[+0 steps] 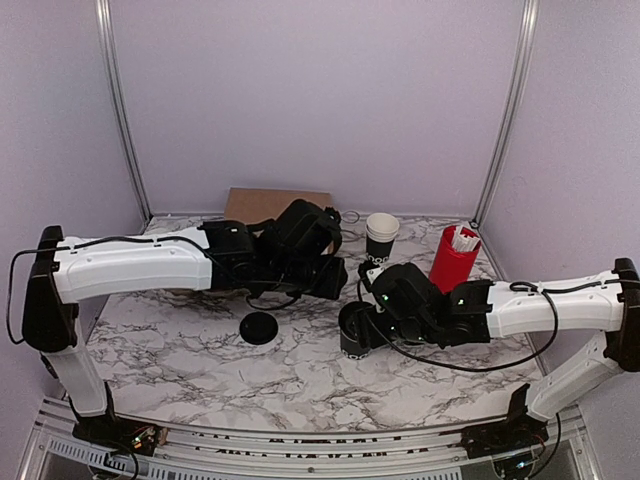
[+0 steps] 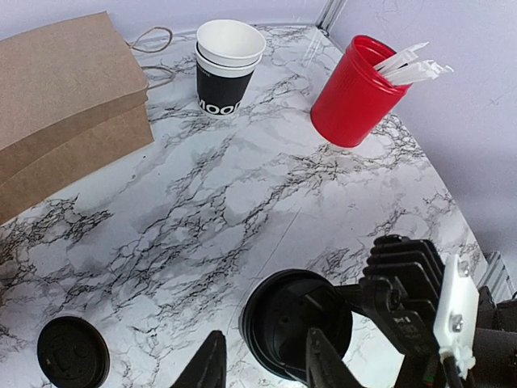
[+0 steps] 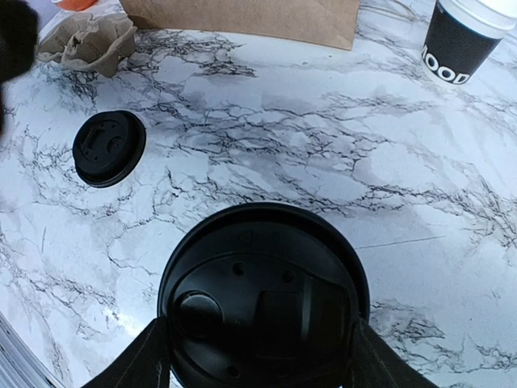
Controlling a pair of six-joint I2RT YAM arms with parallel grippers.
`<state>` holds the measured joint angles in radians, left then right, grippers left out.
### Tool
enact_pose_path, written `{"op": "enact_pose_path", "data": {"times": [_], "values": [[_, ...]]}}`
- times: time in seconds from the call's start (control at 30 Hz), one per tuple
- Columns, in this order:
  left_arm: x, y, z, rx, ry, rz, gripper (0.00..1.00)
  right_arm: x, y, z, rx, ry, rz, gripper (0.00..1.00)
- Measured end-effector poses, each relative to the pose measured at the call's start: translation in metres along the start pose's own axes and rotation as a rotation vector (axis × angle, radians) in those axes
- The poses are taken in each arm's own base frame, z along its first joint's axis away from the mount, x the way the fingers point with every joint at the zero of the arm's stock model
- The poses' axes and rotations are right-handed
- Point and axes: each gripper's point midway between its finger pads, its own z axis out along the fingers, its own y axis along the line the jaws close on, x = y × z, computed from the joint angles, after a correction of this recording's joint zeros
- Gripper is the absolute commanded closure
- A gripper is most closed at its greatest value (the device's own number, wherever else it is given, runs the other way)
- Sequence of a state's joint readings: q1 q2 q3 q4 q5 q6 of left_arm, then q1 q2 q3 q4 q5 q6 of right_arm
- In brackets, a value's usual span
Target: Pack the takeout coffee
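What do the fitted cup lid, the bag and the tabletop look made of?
Cup lid: likely plastic, black, slight sheen, moulded ridges.
Bag: brown paper, matte, creased folds.
Tabletop: white with grey veins, smooth; real marble or a printed surface, can't tell.

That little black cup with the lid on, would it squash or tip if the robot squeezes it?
It would probably dent: the lidded cup looks like thin paper, like the stacked cups. Its lid likely stiffens the rim. Gripped on both sides by the right gripper, it seems unlikely to tip.
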<state>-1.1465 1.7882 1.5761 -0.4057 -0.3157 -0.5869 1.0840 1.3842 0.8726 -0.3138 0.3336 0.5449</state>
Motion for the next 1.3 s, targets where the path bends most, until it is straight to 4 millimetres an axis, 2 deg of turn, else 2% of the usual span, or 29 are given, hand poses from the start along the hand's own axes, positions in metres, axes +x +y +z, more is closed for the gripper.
{"op": "enact_pose_path", "data": {"times": [0.1, 0.2, 0.23, 0.27, 0.37, 0.6, 0.7, 0.8, 0.93, 1.03, 1.2, 1.3], "values": [[0.016, 0.003, 0.019, -0.022, 0.041, 0.008, 0.7, -0.001, 0.001, 0.001, -0.003, -0.002, 0.001, 0.36], [0.059, 0.008, 0.059, -0.05, 0.151, 0.023, 0.72, -0.001, 0.002, 0.001, -0.005, -0.004, -0.002, 0.36], [0.066, 0.007, 0.066, -0.041, 0.162, 0.015, 0.72, 0.0, -0.002, 0.001, 0.01, -0.003, 0.0, 0.36], [0.06, 0.003, 0.067, -0.018, 0.149, 0.0, 0.72, -0.002, -0.005, 0.001, 0.013, -0.006, 0.008, 0.36], [0.062, 0.002, 0.067, -0.012, 0.151, -0.008, 0.72, -0.001, -0.005, 0.0, 0.015, -0.004, 0.006, 0.36], [0.06, 0.004, 0.059, -0.017, 0.134, -0.013, 0.71, -0.001, -0.002, 0.001, 0.006, -0.007, 0.003, 0.35], [0.057, 0.005, 0.048, -0.027, 0.134, 0.007, 0.71, -0.002, 0.001, 0.002, -0.003, -0.01, 0.001, 0.36], [0.037, 0.002, 0.027, -0.021, 0.098, 0.013, 0.71, -0.002, 0.001, 0.002, -0.006, -0.01, -0.003, 0.36], [-0.008, -0.011, -0.005, 0.022, -0.006, -0.006, 0.73, -0.002, 0.005, 0.002, -0.024, -0.009, -0.017, 0.36], [-0.025, -0.016, -0.019, 0.039, -0.05, -0.016, 0.74, 0.0, 0.012, 0.002, -0.056, -0.008, -0.043, 0.35], [-0.019, -0.011, -0.017, 0.022, -0.039, -0.012, 0.74, 0.002, 0.025, 0.002, -0.121, -0.015, -0.11, 0.29], [-0.008, 0.003, -0.012, -0.002, -0.012, -0.018, 0.74, 0.003, 0.03, 0.004, -0.149, -0.014, -0.154, 0.21]]}}
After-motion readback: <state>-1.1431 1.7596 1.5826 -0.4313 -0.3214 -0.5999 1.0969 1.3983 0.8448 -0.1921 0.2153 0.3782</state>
